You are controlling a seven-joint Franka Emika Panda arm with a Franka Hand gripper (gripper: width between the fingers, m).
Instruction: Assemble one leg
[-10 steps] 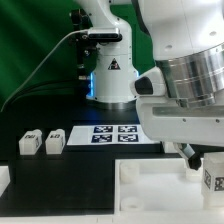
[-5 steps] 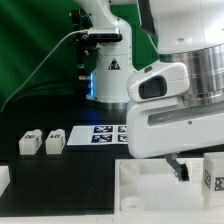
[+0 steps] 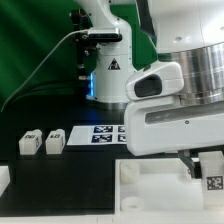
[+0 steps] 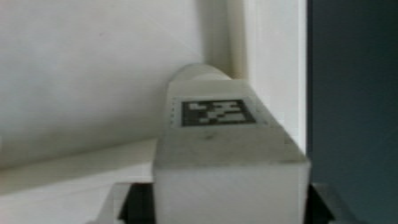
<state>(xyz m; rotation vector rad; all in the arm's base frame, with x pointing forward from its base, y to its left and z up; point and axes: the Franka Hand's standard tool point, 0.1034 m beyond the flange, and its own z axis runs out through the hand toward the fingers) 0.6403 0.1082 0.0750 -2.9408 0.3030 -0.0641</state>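
Wrist view: the leg (image 4: 222, 165), seemingly gripped, bears 1 black-and-white tag (image 4: 217, 111).

We see one leg (image 3: 213, 180) (image 4: 222, 140), a small white block with a black-and-white tag sticker. It stands upright at the exterior view's right edge on the white tray (image 3: 150, 182), between the pincer (image 4: 226, 205) fingers. We cannot tell if it is clamped. A second leg (image 3: 30, 142) and a third leg (image 3: 54, 141) lie just beside each other on the bench (image 3: 90, 152), well apart from the first, at the exterior view's left.

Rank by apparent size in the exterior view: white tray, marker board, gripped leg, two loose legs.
1. white tray.
2. marker board, partly hidden by the arm.
3. gripped leg; nearer the camera, so unsure.
4. two loose legs, alike.
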